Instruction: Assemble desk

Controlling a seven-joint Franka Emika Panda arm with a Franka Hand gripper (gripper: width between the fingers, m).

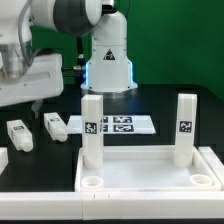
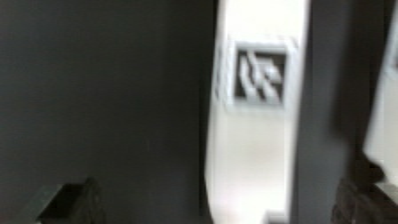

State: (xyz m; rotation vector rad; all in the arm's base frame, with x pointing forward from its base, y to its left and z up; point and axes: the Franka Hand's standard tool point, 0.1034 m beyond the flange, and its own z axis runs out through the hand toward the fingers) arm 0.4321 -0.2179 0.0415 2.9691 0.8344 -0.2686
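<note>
Here, desk leg (image 2: pixel 253 130) between spread fingers (image 2: pixel 68 203)

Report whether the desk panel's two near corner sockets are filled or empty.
Empty. Both near sockets show open round holes; the two upright legs stand only at the far corners.

The arm (image 1: pixel 60 12) extends across the exterior view's upper left. The claw (image 2: pixel 222 200) stands with jaws wide apart, gripping nothing; both dark fingertips (image 2: pixel 71 200) are visible.
</note>
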